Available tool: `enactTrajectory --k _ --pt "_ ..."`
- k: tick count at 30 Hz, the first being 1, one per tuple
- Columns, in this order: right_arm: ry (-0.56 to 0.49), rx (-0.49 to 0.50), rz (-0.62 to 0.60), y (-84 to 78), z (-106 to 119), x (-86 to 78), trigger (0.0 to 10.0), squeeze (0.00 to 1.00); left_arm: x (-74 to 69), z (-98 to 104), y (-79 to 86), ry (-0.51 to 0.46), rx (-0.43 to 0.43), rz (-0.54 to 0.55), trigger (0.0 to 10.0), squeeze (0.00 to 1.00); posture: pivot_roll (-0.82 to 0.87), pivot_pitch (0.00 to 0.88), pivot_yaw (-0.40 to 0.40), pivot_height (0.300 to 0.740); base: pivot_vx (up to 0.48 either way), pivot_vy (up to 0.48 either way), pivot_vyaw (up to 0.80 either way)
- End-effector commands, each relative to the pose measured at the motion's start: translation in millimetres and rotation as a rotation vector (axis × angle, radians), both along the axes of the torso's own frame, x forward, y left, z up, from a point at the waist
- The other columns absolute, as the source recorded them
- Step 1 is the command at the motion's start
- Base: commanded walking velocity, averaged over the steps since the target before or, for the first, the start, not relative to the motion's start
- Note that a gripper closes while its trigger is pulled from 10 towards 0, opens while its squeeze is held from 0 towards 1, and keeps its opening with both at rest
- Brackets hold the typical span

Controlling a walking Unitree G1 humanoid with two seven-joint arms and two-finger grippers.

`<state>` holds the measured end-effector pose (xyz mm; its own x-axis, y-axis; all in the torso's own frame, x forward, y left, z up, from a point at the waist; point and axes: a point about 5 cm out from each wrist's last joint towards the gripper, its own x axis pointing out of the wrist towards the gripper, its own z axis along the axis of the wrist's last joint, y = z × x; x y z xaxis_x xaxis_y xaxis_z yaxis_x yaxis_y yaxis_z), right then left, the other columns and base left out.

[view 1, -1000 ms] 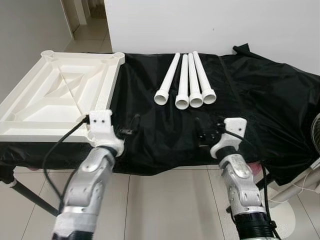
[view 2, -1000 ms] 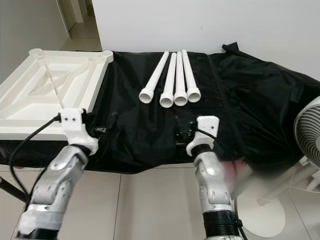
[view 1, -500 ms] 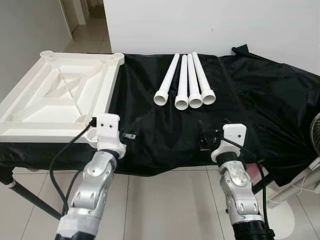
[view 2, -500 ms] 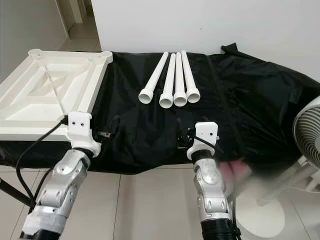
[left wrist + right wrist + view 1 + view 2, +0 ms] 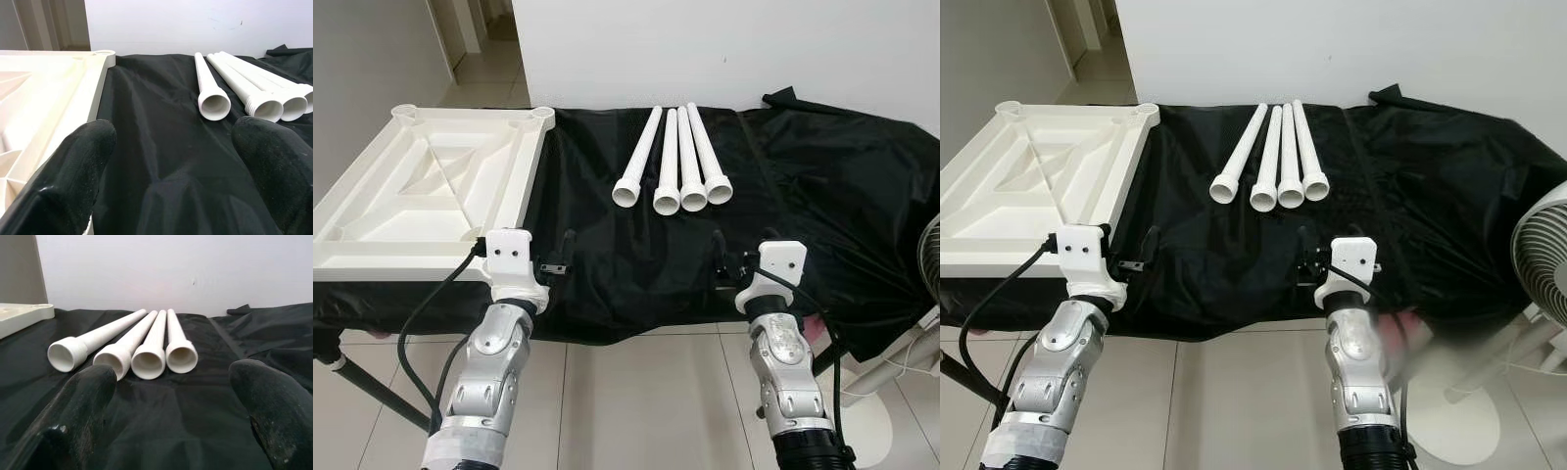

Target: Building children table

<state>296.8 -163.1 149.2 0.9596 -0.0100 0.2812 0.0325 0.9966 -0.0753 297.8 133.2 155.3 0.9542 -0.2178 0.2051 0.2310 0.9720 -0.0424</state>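
Four white table legs (image 5: 672,162) lie side by side on the black cloth (image 5: 822,186), long axes running away from me, wide open ends pointing back my way. One white tabletop (image 5: 421,186) sits upside down on my left, ribs up. My left gripper (image 5: 161,147) and right gripper (image 5: 168,382) both hover low over the cloth's near edge, fingers spread, holding nothing.
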Motion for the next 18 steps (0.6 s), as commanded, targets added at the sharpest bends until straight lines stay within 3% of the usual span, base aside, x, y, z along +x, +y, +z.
enactTrajectory --k 1,7,18 --pt "-0.031 -0.027 0.027 6.7 7 9.8 10.0 0.00 5.4 3 6.0 -0.017 0.021 0.035 10.0 0.00 -0.01 0.000 0.044 0.740 0.000 0.000 0.00" --pt "-0.039 -0.050 0.042 6.2 9 12.0 10.0 0.00 13.0 9 11.8 -0.029 0.040 0.029 10.0 0.00 -0.01 0.000 0.038 0.740 0.000 0.000 0.00" --pt "-0.032 -0.064 0.044 2.3 9 8.4 10.0 0.00 14.7 9 14.8 -0.039 0.061 0.029 10.0 0.00 -0.01 0.000 0.024 0.740 0.000 0.000 0.00"
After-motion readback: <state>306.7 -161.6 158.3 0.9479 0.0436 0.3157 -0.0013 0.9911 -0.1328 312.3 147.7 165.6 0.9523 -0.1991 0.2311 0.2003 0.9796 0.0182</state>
